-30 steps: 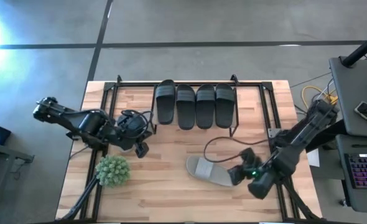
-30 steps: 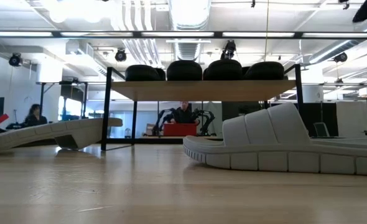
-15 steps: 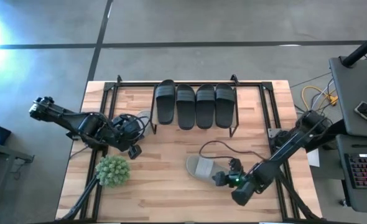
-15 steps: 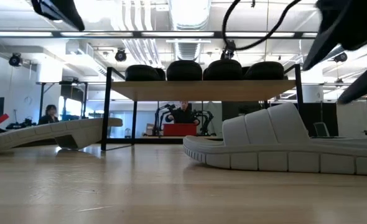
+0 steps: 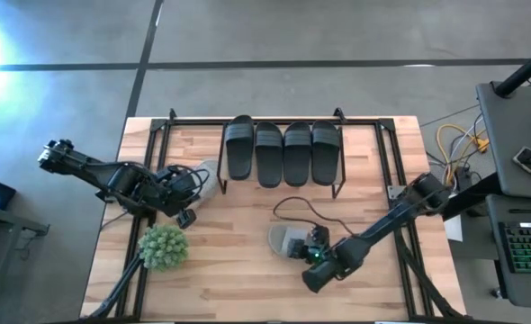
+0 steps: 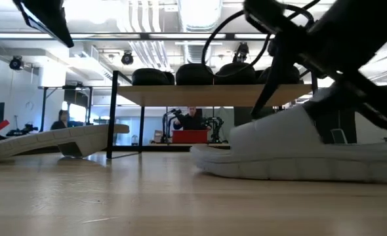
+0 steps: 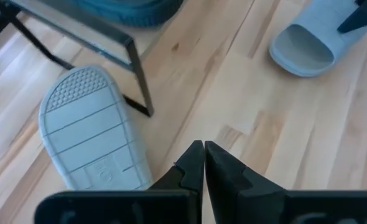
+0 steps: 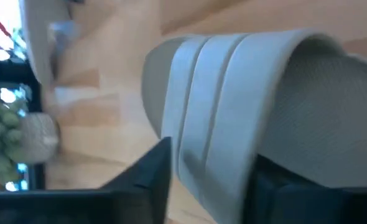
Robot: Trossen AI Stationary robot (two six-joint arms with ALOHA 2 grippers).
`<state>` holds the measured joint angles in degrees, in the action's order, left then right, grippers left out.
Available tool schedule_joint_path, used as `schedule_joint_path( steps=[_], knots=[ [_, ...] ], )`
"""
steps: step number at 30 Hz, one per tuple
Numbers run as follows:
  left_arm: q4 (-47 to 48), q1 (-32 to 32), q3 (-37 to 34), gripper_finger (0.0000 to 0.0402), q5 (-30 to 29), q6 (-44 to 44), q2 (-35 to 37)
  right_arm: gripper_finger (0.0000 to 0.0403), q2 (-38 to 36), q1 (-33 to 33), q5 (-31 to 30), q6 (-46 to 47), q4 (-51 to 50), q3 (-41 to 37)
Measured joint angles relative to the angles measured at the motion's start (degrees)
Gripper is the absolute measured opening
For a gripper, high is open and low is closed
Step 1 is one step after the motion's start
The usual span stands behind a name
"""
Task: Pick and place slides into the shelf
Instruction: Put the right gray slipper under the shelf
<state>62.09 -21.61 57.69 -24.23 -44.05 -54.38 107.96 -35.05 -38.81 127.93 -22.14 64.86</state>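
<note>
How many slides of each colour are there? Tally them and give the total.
Black slides: 4, side by side on top of the shelf
Light grey slides: 2, one under the right gripper, one upside down beside the shelf
Total: 6

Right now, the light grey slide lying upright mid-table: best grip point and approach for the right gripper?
Take the light grey slide by its wide arched strap, coming from above. It sits sole-down, so the strap is the only raised part, and a finger fits under it. The right gripper already brackets the strap, jaws open.
</note>
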Motion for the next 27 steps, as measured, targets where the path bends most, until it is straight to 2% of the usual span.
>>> schedule_joint_path(
  steps=[2,4,5,6,9,12,14,17,20,27],
  knots=[
    [1.35,-0.02,0.0,0.0,-0.04,0.0,0.71,0.0082,1.16,0.6,-3.06,1.6,-0.32,1.43],
    [2.78,-0.02,0.0,0.0,-0.02,0.7,1.48,0.0034,2.17,1.27,-8.51,3.29,-0.4,2.84],
    [3.1,-0.02,0.0,0.0,-0.04,1.06,1.91,0.0023,2.7,1.63,-11.82,3.69,-0.52,3.67],
    [3.5,-0.02,0.0,0.0,-0.04,1.3,2.32,0.0019,3.0,2.19,-15.09,4.1,-0.47,4.54],
    [4.6,-0.02,0.02,0.0,-0.04,1.36,3.26,0.0014,3.94,4.68,-19.7,4.32,-1.8,7.29],
    [4.93,-0.01,0.02,0.0,-0.04,1.37,3.99,0.0014,5.17,7.19,-20.31,4.27,-7.07,10.65],
    [4.94,-0.02,0.02,0.0,-0.03,1.39,4.47,0.0014,5.86,8.56,-18.26,4.05,-12.69,13.22],
    [4.96,-0.02,0.02,0.0,-0.04,1.54,5.09,0.0016,6.61,9.66,-12.2,1.93,-21.13,15.9],
    [4.97,-0.02,0.02,0.0,-0.04,3.07,5.53,0.0035,6.75,9.97,-7.67,-0.53,-24.24,16.39],
    [4.94,-0.02,0.02,0.0,-0.05,4.5,5.34,0.0132,5.89,9.97,-7.02,-0.93,-23.61,15.1]
  ],
)
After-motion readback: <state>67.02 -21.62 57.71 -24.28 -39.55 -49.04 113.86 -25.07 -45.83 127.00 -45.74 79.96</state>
